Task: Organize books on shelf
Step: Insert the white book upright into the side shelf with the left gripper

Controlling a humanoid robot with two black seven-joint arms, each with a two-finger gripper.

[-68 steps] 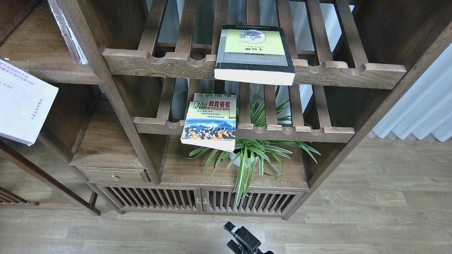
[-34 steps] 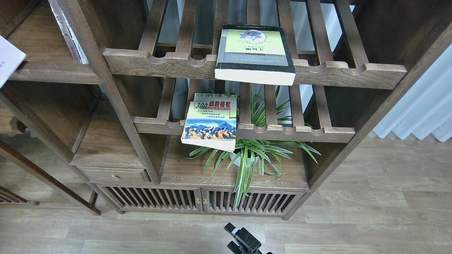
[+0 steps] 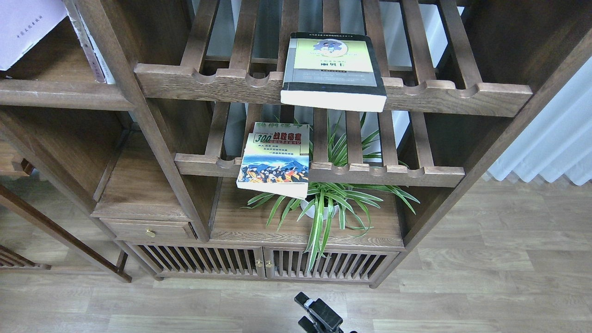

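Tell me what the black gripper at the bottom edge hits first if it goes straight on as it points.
The gripper points up and leftward in the view, towards the slatted doors at the cabinet's base. Those look first in line, but depth is unclear from this one view.

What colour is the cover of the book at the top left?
Pale lavender, with small dark print; the head view shows it.
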